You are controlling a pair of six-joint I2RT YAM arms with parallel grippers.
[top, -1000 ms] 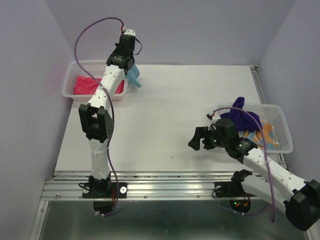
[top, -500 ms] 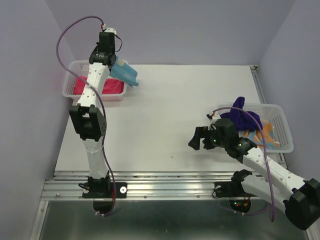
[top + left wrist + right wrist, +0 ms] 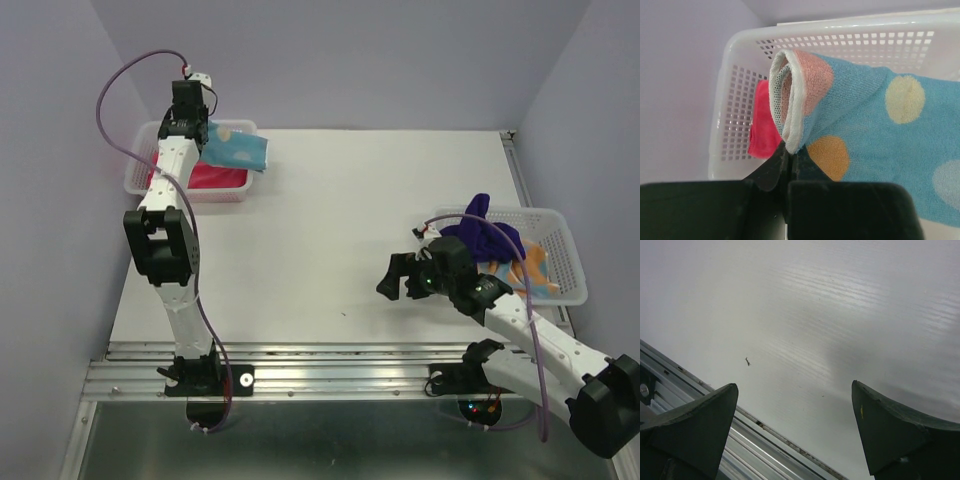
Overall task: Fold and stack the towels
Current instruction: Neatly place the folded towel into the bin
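Note:
My left gripper (image 3: 197,140) is shut on the folded light blue dotted towel (image 3: 235,148) and holds it above the left white mesh basket (image 3: 138,170), where a magenta-pink towel (image 3: 212,176) lies. In the left wrist view the jaws pinch the blue towel (image 3: 870,125) at its rolled white edge, with the pink towel (image 3: 762,125) and the basket (image 3: 735,50) below. My right gripper (image 3: 397,278) is open and empty above the bare table, left of the right basket (image 3: 565,240), which holds the dark purple towel (image 3: 485,235) and the orange patterned towel (image 3: 530,265).
The white table (image 3: 360,200) lies between the two baskets. A metal rail (image 3: 330,365) runs along the near edge and shows in the right wrist view (image 3: 715,405). Purple walls close in on the left, back and right.
My left arm has swung left with the blue dotted towel, from beside the left basket's right end to above the basket. The right arm has not moved.

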